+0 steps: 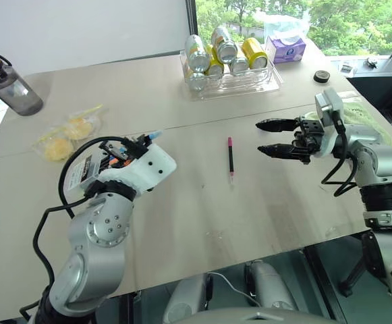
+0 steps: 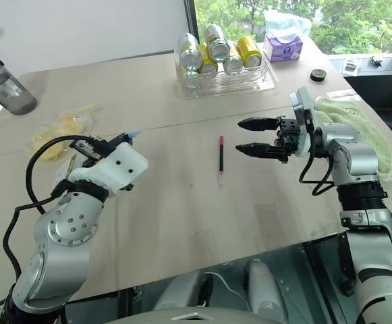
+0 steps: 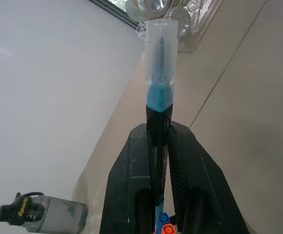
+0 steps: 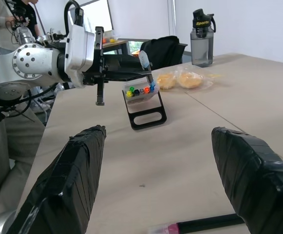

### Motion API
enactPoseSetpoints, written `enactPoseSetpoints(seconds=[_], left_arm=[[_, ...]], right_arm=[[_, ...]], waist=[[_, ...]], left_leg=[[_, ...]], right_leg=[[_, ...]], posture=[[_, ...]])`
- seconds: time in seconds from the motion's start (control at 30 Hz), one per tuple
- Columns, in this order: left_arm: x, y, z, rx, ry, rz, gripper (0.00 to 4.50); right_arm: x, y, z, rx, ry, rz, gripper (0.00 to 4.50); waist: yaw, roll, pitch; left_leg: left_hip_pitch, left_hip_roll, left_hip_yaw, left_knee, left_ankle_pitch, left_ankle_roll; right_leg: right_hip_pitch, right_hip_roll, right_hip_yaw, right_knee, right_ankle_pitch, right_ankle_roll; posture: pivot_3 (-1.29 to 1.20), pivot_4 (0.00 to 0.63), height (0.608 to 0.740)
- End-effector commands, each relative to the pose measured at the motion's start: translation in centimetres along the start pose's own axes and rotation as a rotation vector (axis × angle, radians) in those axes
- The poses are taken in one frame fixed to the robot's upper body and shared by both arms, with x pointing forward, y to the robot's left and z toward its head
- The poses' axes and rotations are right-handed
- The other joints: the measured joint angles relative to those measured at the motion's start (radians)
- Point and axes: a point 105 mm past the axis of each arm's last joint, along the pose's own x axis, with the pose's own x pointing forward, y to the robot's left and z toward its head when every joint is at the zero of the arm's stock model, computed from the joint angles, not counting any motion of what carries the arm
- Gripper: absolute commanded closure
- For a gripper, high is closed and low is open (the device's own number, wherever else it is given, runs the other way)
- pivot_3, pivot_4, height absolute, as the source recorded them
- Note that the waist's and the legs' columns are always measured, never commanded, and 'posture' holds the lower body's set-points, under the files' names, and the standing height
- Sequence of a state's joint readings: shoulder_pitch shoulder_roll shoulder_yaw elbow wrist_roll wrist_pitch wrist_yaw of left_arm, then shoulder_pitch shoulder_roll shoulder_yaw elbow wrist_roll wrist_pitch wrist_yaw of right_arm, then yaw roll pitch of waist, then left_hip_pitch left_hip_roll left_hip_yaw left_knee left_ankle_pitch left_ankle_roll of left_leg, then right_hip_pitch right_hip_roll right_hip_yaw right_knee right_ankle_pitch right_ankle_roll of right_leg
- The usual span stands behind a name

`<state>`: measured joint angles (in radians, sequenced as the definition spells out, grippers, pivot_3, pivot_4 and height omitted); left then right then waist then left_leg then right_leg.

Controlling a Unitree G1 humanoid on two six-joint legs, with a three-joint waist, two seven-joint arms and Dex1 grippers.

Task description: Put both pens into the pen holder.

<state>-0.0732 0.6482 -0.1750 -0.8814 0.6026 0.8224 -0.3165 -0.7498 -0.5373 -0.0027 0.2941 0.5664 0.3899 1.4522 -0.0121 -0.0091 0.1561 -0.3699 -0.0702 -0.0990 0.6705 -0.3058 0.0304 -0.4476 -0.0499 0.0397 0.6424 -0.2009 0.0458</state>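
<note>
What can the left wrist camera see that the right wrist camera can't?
The left wrist view alone shows the cans in their clear tray. The right wrist view alone shows the open right gripper, the pink-ended pen lying on the table, the pen holder, the bagged yellow snacks and a person. Both show the left gripper shut on the blue-capped pen, and the water bottle.

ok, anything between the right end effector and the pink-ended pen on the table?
Nothing visible. The pink-ended pen lies alone on bare table, and the right end effector hovers open beside it with an unobstructed gap.
</note>
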Motion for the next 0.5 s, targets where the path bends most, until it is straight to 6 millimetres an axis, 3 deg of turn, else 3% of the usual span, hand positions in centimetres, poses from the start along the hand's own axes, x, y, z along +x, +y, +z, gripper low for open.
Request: enactPoseSetpoints(seconds=[0.03, 0.5], left_arm=[[-0.32, 1.47, -0.05, 0.022, 0.007, 0.061, 4.5], [-0.92, 1.43, 0.61, 0.014, 0.01, 0.065, 4.5]], right_arm=[[0.13, -0.11, 1.67, -0.061, -0.031, 0.021, 0.82], [-0.13, -0.96, 1.25, -0.077, -0.008, 0.003, 0.82]], waist=[[0.0, 0.0, 0.0], [0.0, 0.0, 0.0]], left_leg=[[0.0, 0.0, 0.0, 0.0, 0.0, 0.0], [0.0, 0.0, 0.0, 0.0, 0.0, 0.0]], right_leg=[[0.0, 0.0, 0.0, 0.0, 0.0, 0.0], [0.0, 0.0, 0.0, 0.0, 0.0, 0.0]], posture=[[0.0, 0.15, 0.739], [0.0, 0.15, 0.739]])
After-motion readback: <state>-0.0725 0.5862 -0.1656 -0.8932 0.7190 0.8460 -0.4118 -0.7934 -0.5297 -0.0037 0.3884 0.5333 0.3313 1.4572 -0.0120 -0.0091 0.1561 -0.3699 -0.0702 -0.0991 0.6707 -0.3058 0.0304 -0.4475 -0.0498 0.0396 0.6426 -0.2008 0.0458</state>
